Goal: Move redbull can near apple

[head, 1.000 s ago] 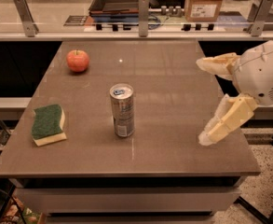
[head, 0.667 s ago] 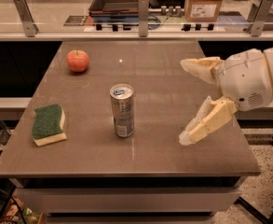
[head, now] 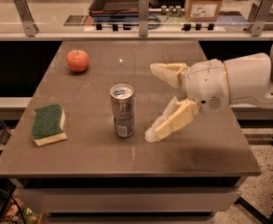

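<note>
Beside redbull can [head: 122, 110], claw [head: 150, 102] spread wide, empty; arm [head: 248, 78] stretched level above table [head: 196, 153].

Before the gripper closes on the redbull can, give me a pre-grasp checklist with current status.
1. Gripper open: ok, fingers spread wide, hovering just right of the can in the camera view.
2. Redbull can upright: ok, standing mid-table.
3. Can between the fingers: not ok, it stands just outside the fingertips.
4. Apple located: ok, at the far left of the table, well apart from the can.
5. Path from can to apple: ok, bare tabletop between them; the sponge lies off to the near left.
6. Finger height matched to the can body: cannot tell from this one view.
</note>
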Controlling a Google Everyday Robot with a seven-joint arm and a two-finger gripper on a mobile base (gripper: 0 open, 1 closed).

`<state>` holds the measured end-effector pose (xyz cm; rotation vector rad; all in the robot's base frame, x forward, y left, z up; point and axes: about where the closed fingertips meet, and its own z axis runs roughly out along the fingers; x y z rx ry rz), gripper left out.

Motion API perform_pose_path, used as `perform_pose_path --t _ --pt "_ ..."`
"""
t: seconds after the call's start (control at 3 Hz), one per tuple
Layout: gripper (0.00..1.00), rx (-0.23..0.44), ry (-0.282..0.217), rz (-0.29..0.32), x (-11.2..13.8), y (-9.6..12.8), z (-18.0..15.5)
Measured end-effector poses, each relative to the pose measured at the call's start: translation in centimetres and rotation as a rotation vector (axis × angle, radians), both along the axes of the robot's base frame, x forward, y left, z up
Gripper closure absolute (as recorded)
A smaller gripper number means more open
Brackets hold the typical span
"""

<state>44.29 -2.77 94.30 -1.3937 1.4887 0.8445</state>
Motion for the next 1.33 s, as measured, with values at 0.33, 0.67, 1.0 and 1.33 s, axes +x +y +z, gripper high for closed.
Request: perform_pose_path --t 0.33,0.67,1.0,1.33 --pt "0.0 0.049 0.035 0.02 0.4 2.2 -1.1" --pt "0.0 0.072 0.034 0.022 0.3 3.9 -1.9" --pt "0.0 0.096 0.006 0.014 0.5 5.5 -2.1" --pt "0.0 0.128 -0.028 0.018 1.6 7.1 -1.9"
